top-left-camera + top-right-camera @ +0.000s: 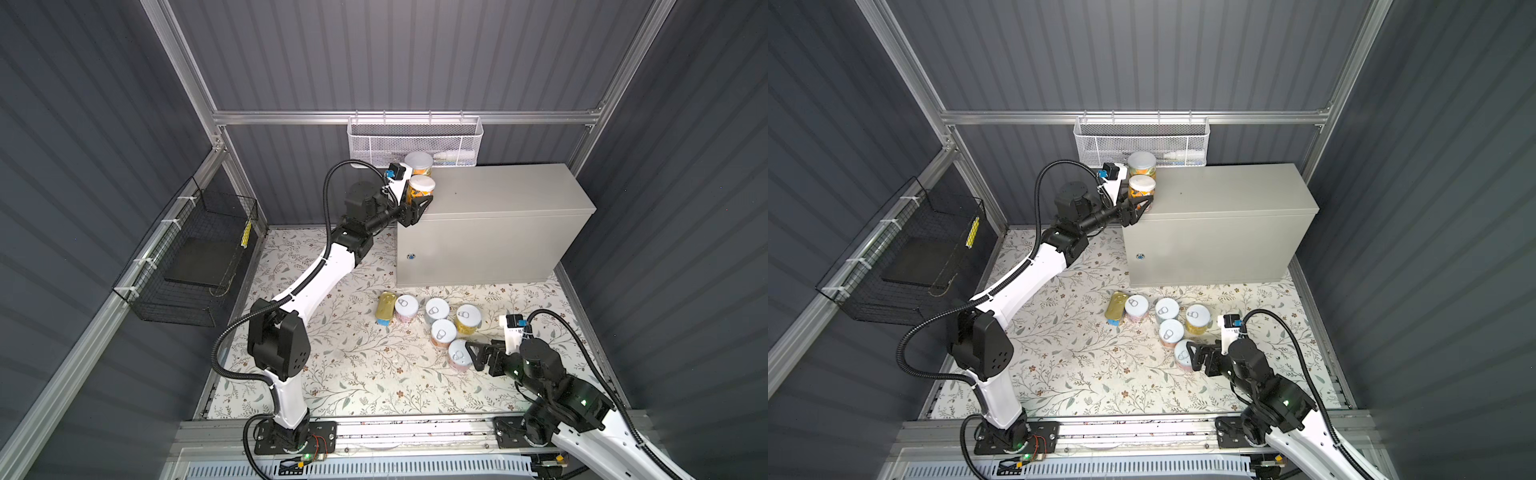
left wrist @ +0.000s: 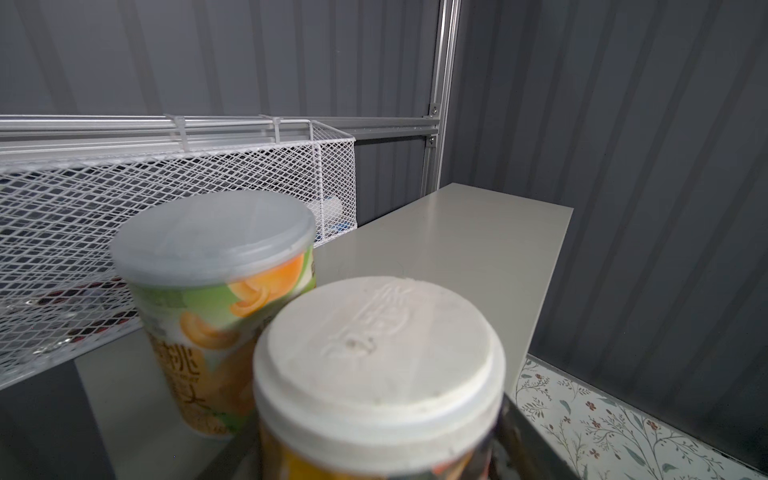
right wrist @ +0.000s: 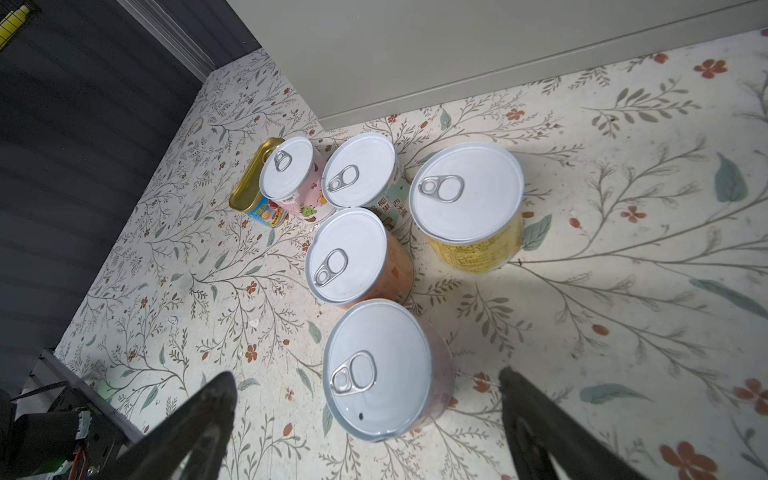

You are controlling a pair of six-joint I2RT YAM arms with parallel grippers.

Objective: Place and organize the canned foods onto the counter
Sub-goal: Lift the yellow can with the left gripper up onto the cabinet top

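Note:
My left gripper (image 1: 419,203) is shut on a white-lidded can with an orange-yellow label (image 1: 421,189) (image 2: 378,357), holding it upright at the front-left corner of the grey counter (image 1: 498,195) top. Just behind it on the counter stands a can with a green and orange label (image 1: 419,163) (image 2: 216,266). On the floral mat sit a gold tin (image 1: 385,306) and several round cans (image 3: 357,174). My right gripper (image 3: 368,380) hangs open, its fingers above and just short of the nearest pink can (image 3: 382,332) (image 1: 457,353) without touching it.
A white mesh basket (image 1: 415,141) hangs on the back rail just behind the counter's left end. A black wire basket (image 1: 195,257) is fixed to the left wall. The floral mat (image 1: 353,365) spreads out in front of the cans.

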